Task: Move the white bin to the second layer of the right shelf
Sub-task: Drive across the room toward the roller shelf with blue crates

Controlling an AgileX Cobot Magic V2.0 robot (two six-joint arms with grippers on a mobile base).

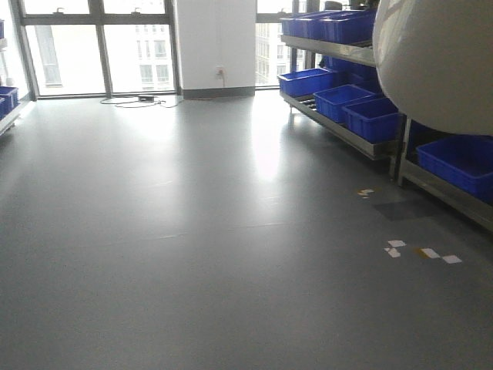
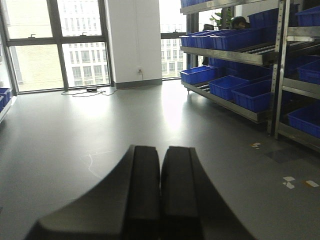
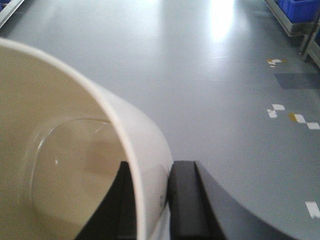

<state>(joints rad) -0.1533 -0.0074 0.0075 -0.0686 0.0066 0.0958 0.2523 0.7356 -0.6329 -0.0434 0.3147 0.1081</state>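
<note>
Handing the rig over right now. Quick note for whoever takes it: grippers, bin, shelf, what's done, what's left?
Left gripper: shut, empty, pointing out over the floor.
Right gripper: shut on the wall of the white bin, one finger inside the rim and one outside. The bin is held up in the air and looks empty.
Rack: ahead on the right, its levels holding blue crates. The bin is not on it.
Done: bin picked up.
Left: get to the rack, set the bin on the second level, release.
</note>
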